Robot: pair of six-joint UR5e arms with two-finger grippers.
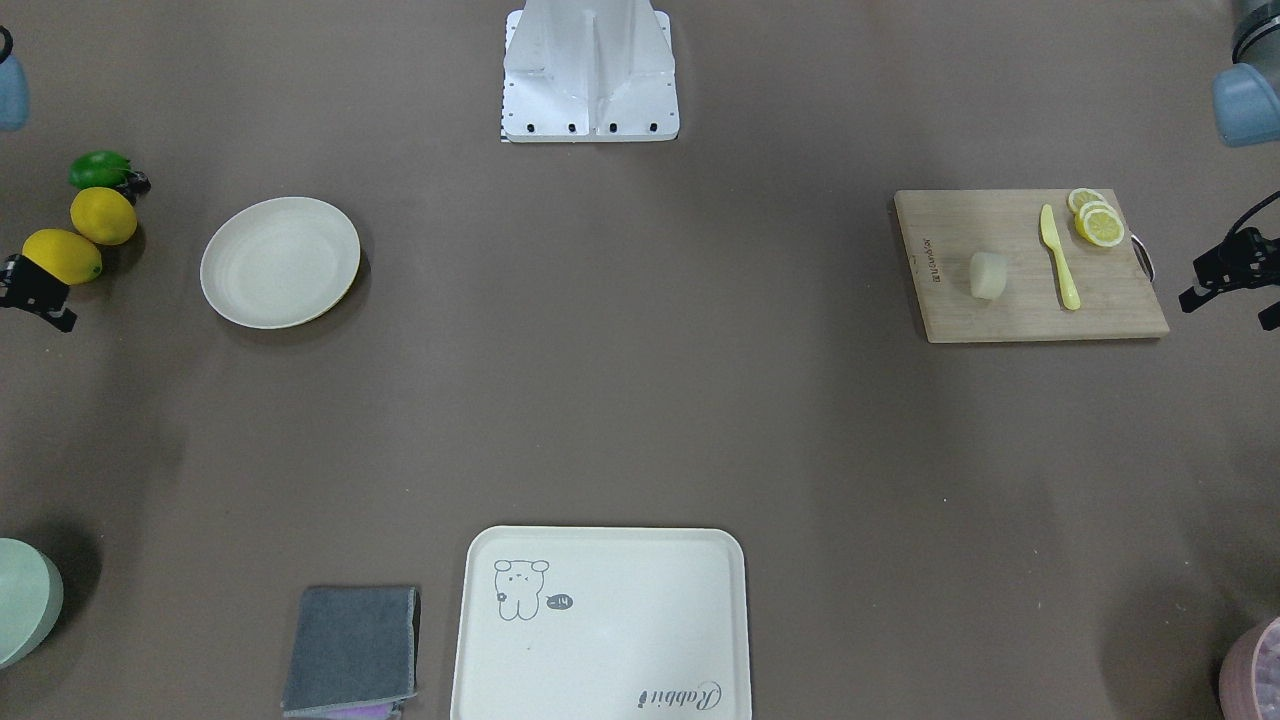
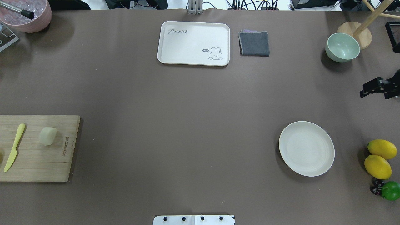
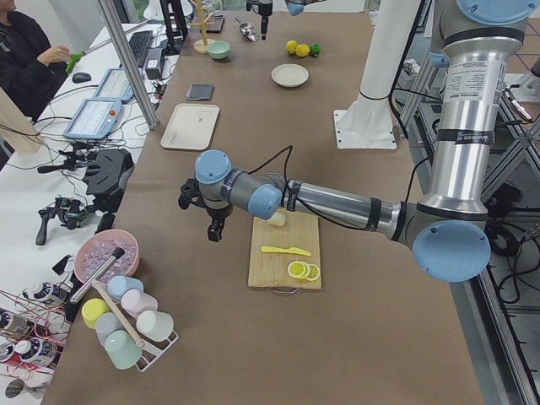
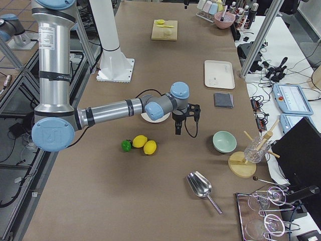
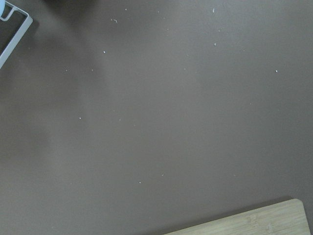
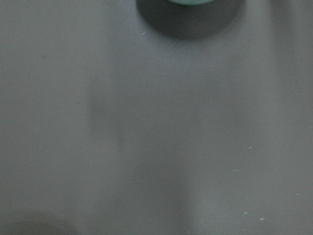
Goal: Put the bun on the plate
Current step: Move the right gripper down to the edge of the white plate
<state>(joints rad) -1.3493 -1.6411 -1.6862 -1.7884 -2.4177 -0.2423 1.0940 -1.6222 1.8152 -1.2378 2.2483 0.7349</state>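
Left hand (image 3: 215, 233) hangs beside board (image 3: 278, 268), outside overhead's frame.

bun (image 1: 988, 274) on cutting board (image 1: 1010, 318), plate (image 1: 280, 262) well apart

brown table (image 2: 187, 125), plate (image 2: 306, 148), board (image 2: 40, 162), tray (image 2: 187, 47), cloth (image 2: 254, 43)

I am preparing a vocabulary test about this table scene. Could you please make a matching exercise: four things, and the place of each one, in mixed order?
Things:
1 bun
2 plate
3 grey cloth
4 green bowl

Places:
A next to the tray
B on the wooden board
C near the whole lemons
D beside a wooden stand

Pairs: 1-B, 2-C, 3-A, 4-D.
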